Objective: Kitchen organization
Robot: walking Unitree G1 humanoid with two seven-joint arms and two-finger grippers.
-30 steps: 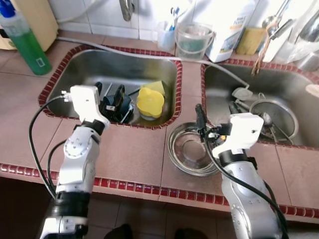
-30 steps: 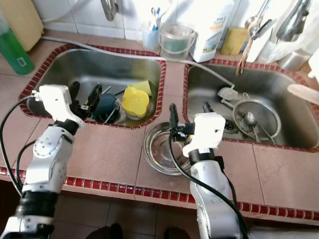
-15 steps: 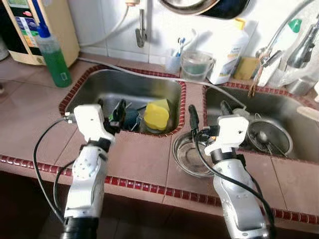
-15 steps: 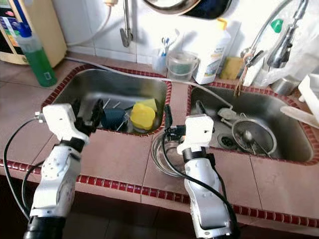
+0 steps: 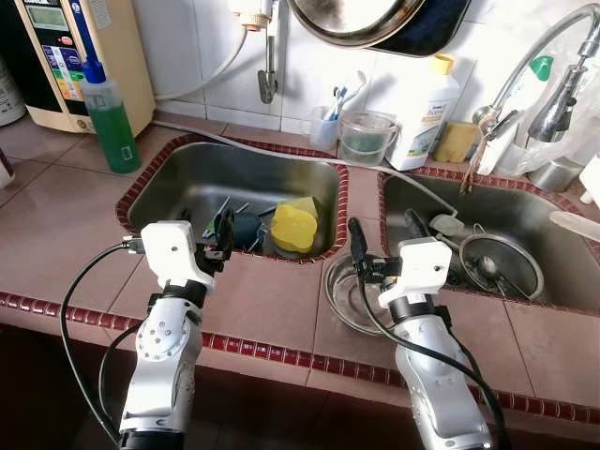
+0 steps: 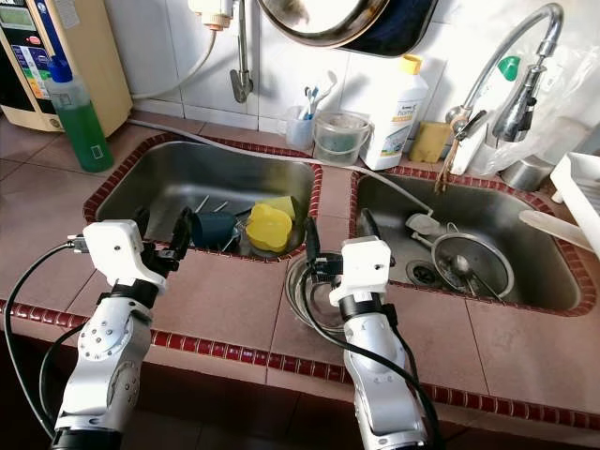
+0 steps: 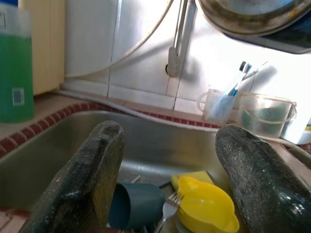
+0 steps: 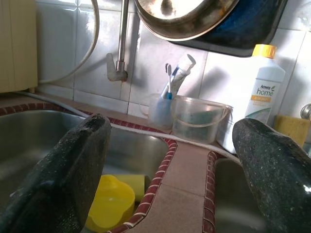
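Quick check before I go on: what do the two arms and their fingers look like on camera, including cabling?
Both arms are silver-white jointed shells, each ending in a boxy white wrist block. The left gripper and right gripper each have two long black fingers, rounded at the tips with a rough, speckled surface. Black cables loop loosely from each wrist block down along the forearm. I can make out no markings.
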